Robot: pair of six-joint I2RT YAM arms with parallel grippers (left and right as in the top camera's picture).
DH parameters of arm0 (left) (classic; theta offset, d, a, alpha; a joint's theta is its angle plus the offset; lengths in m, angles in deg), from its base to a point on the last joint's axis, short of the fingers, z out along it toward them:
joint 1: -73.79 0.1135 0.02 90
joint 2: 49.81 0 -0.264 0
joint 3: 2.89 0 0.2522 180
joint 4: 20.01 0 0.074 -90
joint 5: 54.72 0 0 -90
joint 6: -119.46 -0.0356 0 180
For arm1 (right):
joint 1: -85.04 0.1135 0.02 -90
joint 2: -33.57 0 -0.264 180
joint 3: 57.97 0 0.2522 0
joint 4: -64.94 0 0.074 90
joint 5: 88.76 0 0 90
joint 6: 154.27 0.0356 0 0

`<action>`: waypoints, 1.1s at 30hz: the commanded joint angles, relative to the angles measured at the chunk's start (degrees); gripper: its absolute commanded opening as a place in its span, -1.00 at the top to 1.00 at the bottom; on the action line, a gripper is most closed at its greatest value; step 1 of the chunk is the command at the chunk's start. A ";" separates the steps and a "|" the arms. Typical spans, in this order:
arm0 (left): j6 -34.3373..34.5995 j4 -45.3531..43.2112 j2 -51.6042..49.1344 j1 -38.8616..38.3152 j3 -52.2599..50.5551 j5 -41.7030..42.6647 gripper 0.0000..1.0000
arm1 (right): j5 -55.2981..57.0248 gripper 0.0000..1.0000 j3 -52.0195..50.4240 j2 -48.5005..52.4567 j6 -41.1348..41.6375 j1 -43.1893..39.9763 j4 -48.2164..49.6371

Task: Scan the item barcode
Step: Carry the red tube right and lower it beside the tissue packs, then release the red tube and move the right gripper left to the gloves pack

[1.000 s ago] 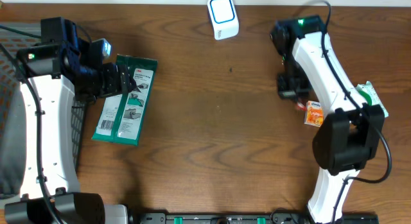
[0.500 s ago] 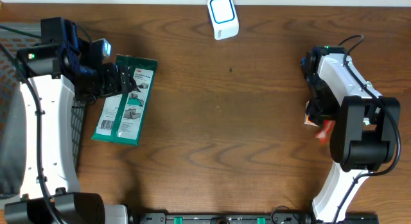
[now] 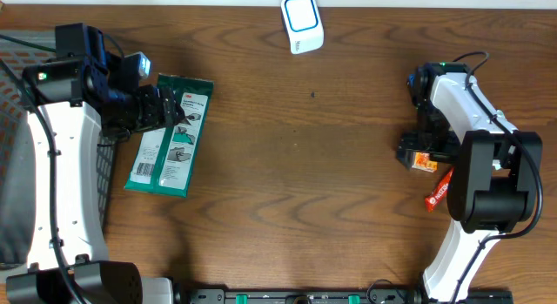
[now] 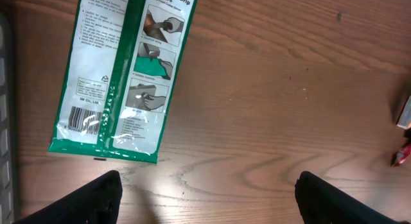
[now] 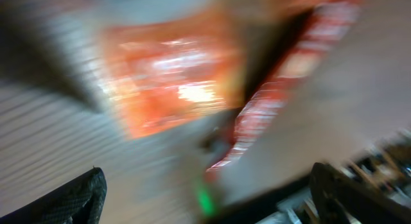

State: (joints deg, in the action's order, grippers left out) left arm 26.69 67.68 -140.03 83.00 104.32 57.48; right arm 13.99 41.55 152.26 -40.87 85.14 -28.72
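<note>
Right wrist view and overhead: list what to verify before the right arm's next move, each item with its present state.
1. Right gripper open: ok.
2. Orange packet on the table at the right gripper, not gripped: ok.
3. Packet's barcode side found: cannot tell, the right wrist view is blurred.
4. Scanner at the table's far edge, nothing in front of it: ok.
5. Left gripper open, holding nothing, green package lying flat: ok.

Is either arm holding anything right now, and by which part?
Nothing is held. The left gripper is open near the green packet, jaws clear of it. The right gripper is open over the orange packet, jaws wide apart, not closed on it.
</note>
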 commanded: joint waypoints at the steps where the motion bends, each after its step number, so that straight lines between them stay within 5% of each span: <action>1: 0.31 0.20 0.72 0.02 -0.02 0.31 -0.74 | -17.42 -0.93 -0.04 -0.50 -10.14 1.95 1.57; 11: 0.31 0.20 0.72 0.02 -0.02 0.31 -0.74 | -33.40 -0.99 -0.09 -0.50 -10.60 12.15 14.62; 16: 0.31 0.20 0.72 0.02 -0.02 0.31 -0.74 | -46.45 -0.99 -0.70 -0.46 -7.93 19.56 30.62; 27: 0.31 0.20 0.72 0.02 -0.02 0.28 -0.74 | -44.02 -0.99 -8.39 -0.24 14.88 34.99 66.07; 33: 0.31 0.20 0.72 0.02 -0.02 0.28 -0.74 | -37.18 -0.98 -13.09 1.11 17.25 42.69 82.09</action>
State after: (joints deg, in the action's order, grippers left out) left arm 26.69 67.66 -140.03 83.00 104.32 57.48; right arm -26.99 29.70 152.28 -26.92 125.05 49.94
